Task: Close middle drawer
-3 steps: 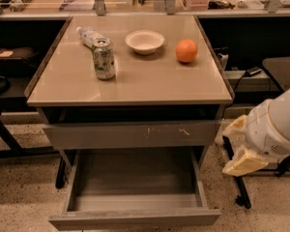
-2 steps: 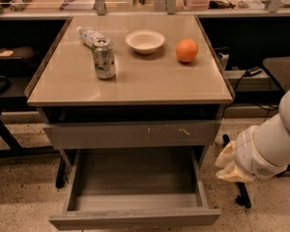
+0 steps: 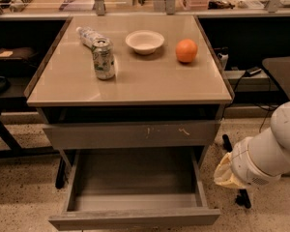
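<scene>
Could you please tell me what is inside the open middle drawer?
The middle drawer shows only its bare grey floor and walls. Its rear stretch is hidden under the scratched drawer front. The tool hangs to the right of it, outside.

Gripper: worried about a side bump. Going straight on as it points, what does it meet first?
Probably the floor; the gripper sits right of the open middle drawer, pointing mostly down. Depth is unclear.

On the table (image 3: 150,86) stand a can (image 3: 103,58), a white bowl (image 3: 144,41) and an orange (image 3: 186,50), a plastic bottle (image 3: 87,34) lying behind the can.
</scene>
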You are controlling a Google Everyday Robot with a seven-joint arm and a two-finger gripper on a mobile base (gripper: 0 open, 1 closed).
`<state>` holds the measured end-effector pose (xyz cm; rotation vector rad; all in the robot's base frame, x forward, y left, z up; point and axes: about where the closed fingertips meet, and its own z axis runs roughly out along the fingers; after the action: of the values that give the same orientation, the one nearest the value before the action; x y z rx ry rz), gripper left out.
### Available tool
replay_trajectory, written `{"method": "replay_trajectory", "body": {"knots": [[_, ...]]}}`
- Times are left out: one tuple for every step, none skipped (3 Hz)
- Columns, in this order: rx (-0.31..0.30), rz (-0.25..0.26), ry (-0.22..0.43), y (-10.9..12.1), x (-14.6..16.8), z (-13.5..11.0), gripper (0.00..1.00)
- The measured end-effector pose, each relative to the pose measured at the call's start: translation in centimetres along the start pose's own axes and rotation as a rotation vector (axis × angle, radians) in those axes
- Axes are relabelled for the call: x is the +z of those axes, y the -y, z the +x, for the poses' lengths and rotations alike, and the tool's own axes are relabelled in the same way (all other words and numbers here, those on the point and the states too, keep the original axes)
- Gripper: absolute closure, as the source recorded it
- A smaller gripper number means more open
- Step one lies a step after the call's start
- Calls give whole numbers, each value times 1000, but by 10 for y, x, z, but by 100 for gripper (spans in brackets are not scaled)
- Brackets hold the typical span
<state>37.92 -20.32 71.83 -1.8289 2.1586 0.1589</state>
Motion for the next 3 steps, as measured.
{"method": "replay_trajectory", "body": {"knots": [[38,-31,12,-10,42,12,100],[89,-53,57,-27,112,34,100],[96,-10,105,-29,154,49,100]]}}
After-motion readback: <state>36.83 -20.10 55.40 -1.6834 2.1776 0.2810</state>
